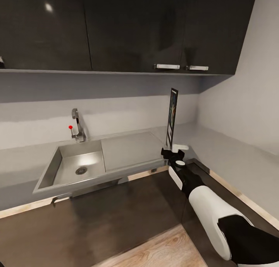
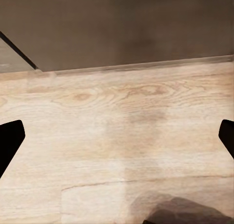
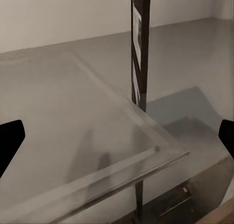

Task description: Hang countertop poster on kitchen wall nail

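Right arm point(image 1: 209, 205): glossy white shells, black joints (round white wrist disc); black fingertips point(image 3: 9, 141).

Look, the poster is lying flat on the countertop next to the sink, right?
Not flat. The head view shows the poster standing upright on edge at the right gripper, beside the sink and its drainer on the countertop.

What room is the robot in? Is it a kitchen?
Most likely a kitchen, yes. There is a steel sink with a tap set into a grey countertop, and glossy black cupboards hang on the wall above. The right pincer is at a poster standing upright there.
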Robot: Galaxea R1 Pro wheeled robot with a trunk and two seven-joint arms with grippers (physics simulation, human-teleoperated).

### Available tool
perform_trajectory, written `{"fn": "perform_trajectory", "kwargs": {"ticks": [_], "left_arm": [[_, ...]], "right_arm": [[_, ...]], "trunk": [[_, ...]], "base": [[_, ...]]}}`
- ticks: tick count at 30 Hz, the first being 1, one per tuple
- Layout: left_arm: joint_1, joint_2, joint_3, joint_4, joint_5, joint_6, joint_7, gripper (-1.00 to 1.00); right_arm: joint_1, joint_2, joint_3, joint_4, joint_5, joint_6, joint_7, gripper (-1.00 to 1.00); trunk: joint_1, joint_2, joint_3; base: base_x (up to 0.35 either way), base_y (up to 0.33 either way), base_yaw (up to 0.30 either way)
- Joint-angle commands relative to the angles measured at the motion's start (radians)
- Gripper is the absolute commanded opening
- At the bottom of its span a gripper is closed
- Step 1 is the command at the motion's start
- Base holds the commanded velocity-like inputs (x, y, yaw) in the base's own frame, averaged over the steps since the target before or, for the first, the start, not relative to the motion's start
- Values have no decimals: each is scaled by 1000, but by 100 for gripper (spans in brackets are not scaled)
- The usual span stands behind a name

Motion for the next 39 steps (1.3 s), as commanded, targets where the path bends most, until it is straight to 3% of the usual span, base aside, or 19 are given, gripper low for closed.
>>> {"fn": "perform_trajectory", "kwargs": {"ticks": [1,39], "left_arm": [[0,-1,4,-1,0,-1,-7,100],[0,-1,17,0,0,-1,-7,100]], "right_arm": [[-1,-1,8,2,-11,-5,-8,100],[-1,-1,8,27,-11,-15,-8,100]], "trunk": [[0,-1,-1],[0,-1,-1]], "base": [[3,0,0],[81,-45,0]]}}
